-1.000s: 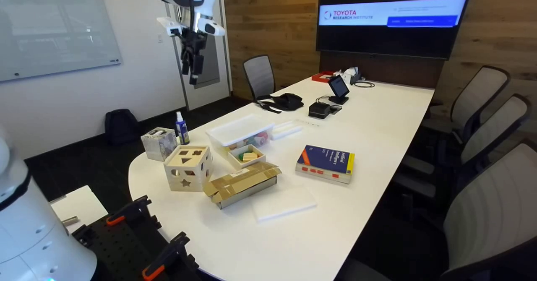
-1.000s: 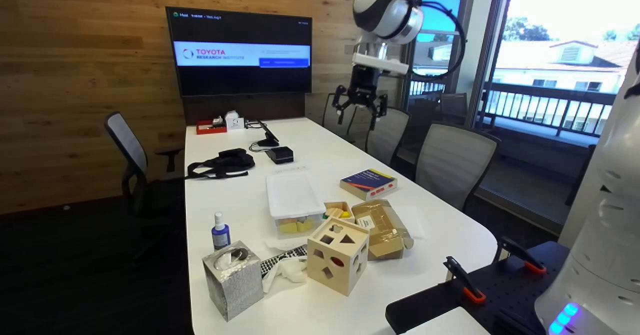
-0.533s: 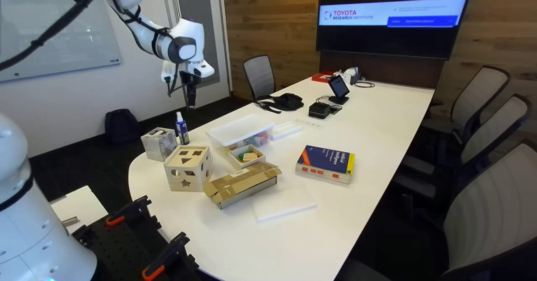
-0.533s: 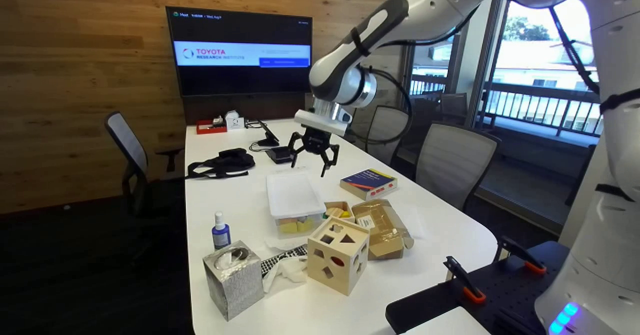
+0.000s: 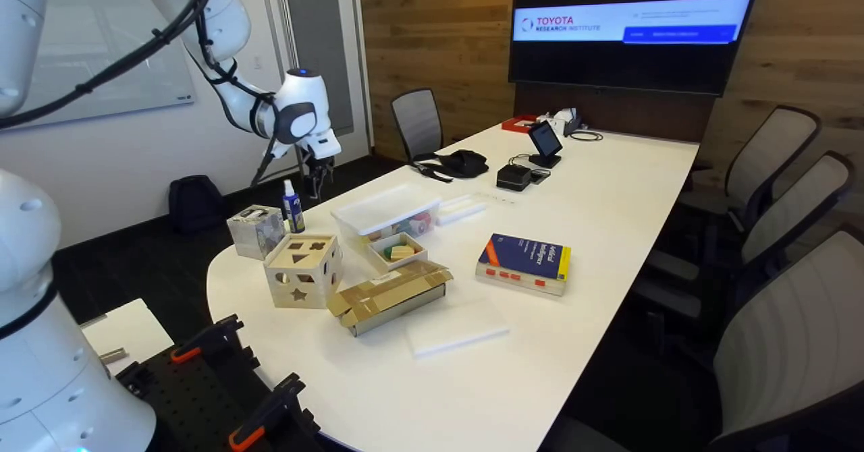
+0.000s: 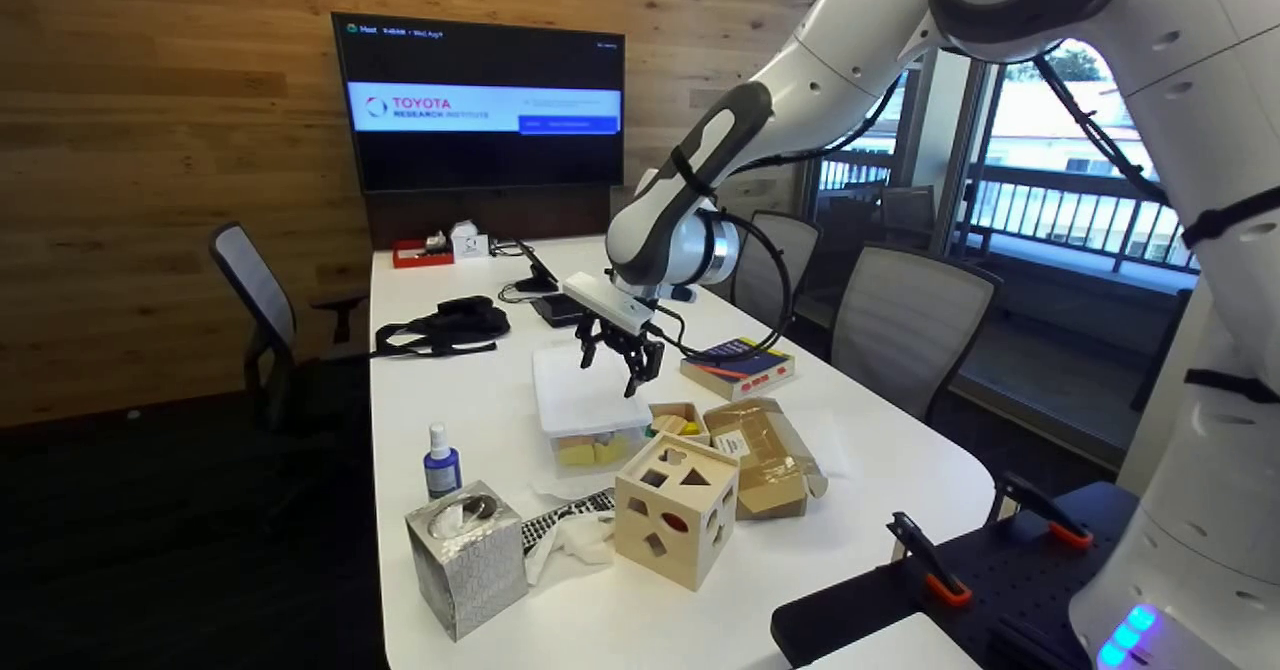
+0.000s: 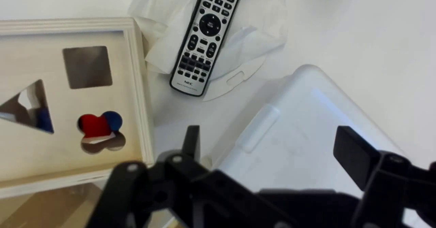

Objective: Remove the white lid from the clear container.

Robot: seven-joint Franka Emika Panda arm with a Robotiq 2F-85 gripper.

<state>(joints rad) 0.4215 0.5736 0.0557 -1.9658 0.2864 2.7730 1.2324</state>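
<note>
Gripper [image 7: 274, 145]: released, its fingers [image 7: 356, 153] spread wide apart.
White lid [image 7: 299, 153]: in the wrist view, from the midpoint of the fingertips, it spreads toward three o'clock, its rounded corner at one o'clock.
Finger placement: the nine o'clock finger shows outside the lid's edge; the three o'clock finger shows in front of its flat top.
Raised tab [image 7: 258, 128]: on the lid's edge between the fingers, toward eleven o'clock from their midpoint.
Gap to lid: in an exterior view the white lid [image 5: 386, 209] lies between three and four o'clock from the gripper [image 5: 314, 189], near but apart.
Clear container [image 6: 600, 452]: in an exterior view, upright on the table [image 6: 470, 400], the lid flat on top, colourful items showing through its wall.
Wooden cube [image 7: 75, 100]: between nine and ten o'clock from the gripper in the wrist view.
Remote [image 7: 206, 47]: eleven o'clock there, crumpled white material [image 7: 253, 47] around it.
Small tray [image 5: 409, 262]: in an exterior view, just beside the container, between five and six o'clock from the lid, holding blocks [image 5: 402, 252].
Book [image 5: 523, 260]: in an exterior view, four o'clock from the lid, well apart.
Spray bottle [image 5: 293, 209]: in an exterior view, nine o'clock from the lid.
</note>
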